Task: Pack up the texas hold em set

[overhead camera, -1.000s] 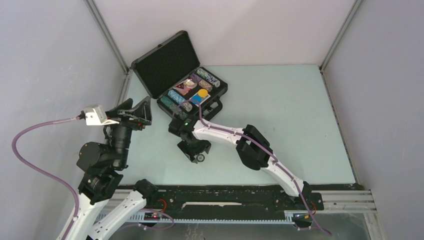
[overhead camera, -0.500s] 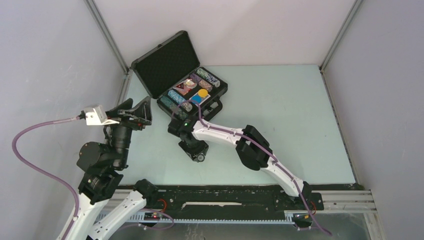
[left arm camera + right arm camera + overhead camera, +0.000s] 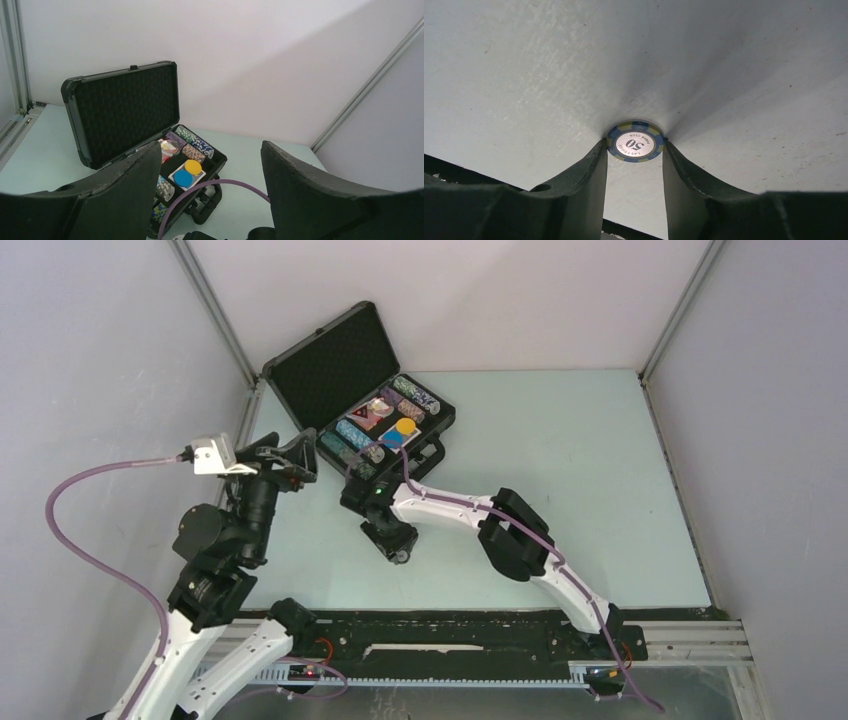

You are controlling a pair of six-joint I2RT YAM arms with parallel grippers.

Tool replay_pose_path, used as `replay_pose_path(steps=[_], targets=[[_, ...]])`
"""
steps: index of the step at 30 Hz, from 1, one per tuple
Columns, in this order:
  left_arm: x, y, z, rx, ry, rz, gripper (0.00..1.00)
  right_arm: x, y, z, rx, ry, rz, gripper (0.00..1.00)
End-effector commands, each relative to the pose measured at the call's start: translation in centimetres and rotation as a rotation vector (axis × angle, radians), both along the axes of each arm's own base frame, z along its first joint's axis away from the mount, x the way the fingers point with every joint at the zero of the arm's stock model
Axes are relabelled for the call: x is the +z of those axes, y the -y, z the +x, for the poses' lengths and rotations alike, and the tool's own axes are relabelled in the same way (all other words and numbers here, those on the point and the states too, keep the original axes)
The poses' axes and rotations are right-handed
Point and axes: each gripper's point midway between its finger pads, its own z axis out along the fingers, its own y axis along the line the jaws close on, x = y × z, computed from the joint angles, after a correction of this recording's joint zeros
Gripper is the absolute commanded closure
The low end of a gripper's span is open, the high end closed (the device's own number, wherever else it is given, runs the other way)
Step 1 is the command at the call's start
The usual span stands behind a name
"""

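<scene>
The open black case (image 3: 325, 370) sits on the table (image 3: 580, 460), its tray filled with chip rows and two discs. Just in front of the case, the right pincer (image 3: 634, 150) grips a blue-rimmed "50" chip (image 3: 634, 141) by both edges, flat on the table. Left of the case, the left pincer (image 3: 210, 150) gapes wide and holds nothing.

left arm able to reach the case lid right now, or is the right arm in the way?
Probably yes. The left gripper, open, faces the raised lid with nothing between. The right arm crosses in front of the tray, pinching a chip on the table, clear of the lid.
</scene>
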Motion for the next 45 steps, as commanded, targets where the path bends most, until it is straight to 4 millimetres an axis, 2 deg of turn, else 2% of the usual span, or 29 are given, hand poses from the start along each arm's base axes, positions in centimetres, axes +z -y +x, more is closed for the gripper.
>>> replay_pose_path(steps=[1, 7, 12, 16, 19, 23, 25, 29, 33, 36, 39, 45], targets=[[-1.6, 0.7, 1.5, 0.012, -0.057, 0.016, 0.20, 2.3, 0.2, 1.4, -0.002, 0.091, 0.079, 0.57], [-2.9, 0.8, 3.6, 0.028, -0.139, 0.027, 0.17, 5.0, 1.4, 2.2, -0.031, 0.111, 0.228, 0.57], [-4.2, -0.7, 5.5, 0.085, -0.186, -0.016, 0.12, 6.7, 4.2, 2.8, -0.079, 0.107, 0.356, 0.58], [-5.7, -0.2, 7.7, 0.042, -0.259, -0.031, 0.10, 9.2, 6.7, 3.2, -0.104, 0.120, 0.503, 0.57], [-7.7, 2.0, 9.9, -0.085, -0.359, -0.049, 0.10, 10.9, 8.7, 3.0, -0.094, 0.154, 0.565, 0.58], [-10.3, 8.1, 11.3, -0.426, -0.496, -0.087, 0.15, 13.5, 10.7, 2.8, -0.030, 0.224, 0.649, 0.58], [-12.0, 10.4, 11.4, -0.555, -0.604, -0.104, 0.19, 14.6, 11.9, 3.2, -0.017, 0.279, 0.673, 0.57], [-14.3, 13.8, 10.2, -0.694, -0.752, -0.079, 0.20, 16.0, 14.0, 4.3, 0.000, 0.380, 0.682, 0.57], [-15.0, 17.5, 7.8, -0.797, -0.799, -0.013, 0.19, 17.4, 13.9, 4.7, 0.030, 0.444, 0.719, 0.57], [-15.0, 20.0, 5.7, -0.897, -0.816, 0.011, 0.18, 17.8, 13.1, 4.6, 0.090, 0.459, 0.742, 0.57], [-15.4, 20.8, 5.0, -0.922, -0.844, -0.002, 0.18, 18.0, 12.2, 4.4, 0.113, 0.476, 0.749, 0.58], [-16.1, 21.2, 4.8, -0.929, -0.896, -0.057, 0.23, 19.0, 11.0, 4.5, 0.104, 0.508, 0.790, 0.58]])
